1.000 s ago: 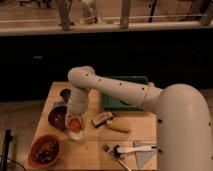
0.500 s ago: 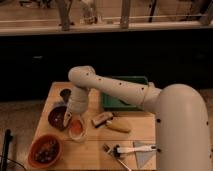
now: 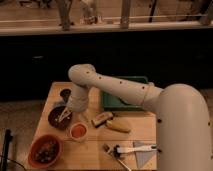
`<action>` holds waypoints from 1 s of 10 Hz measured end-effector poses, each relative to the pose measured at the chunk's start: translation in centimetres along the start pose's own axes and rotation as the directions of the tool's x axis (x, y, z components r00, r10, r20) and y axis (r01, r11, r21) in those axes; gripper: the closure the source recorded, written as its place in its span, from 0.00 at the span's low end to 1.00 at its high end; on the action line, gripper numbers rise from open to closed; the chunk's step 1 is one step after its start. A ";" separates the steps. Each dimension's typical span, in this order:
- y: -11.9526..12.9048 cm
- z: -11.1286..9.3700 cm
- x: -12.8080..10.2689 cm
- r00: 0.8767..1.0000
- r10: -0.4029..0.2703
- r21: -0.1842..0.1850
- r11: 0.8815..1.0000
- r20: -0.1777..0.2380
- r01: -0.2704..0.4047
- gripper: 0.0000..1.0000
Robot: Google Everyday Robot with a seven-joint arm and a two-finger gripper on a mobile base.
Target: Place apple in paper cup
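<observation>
The apple (image 3: 78, 131), small and orange-red, sits inside the small pale paper cup (image 3: 78, 137), which stands on the wooden table just right of the dark brown bowl (image 3: 54, 120). My gripper (image 3: 65, 115) hangs from the white arm (image 3: 115, 87) above the dark brown bowl, up and to the left of the cup and apart from it. Nothing shows in the gripper.
An orange bowl (image 3: 45, 150) with dark contents stands at the front left. A dark cup (image 3: 65, 93) is at the back left and a green tray (image 3: 131, 102) at the back. A brown piece (image 3: 102, 118), a yellow banana-like piece (image 3: 118, 126) and utensils (image 3: 127, 149) lie to the right.
My gripper has drawn back from the cup, up and to the left, over the dark brown bowl. The apple stays in the cup.
</observation>
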 end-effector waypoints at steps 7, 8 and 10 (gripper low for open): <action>-0.4 -1.4 0.8 0.999 -0.032 -0.052 0.998 0.010 0.032 0.20; -0.5 -1.4 0.8 0.999 -0.038 -0.061 0.997 0.016 0.039 0.20; -0.2 -1.5 0.9 0.999 -0.035 -0.065 0.997 0.018 0.036 0.20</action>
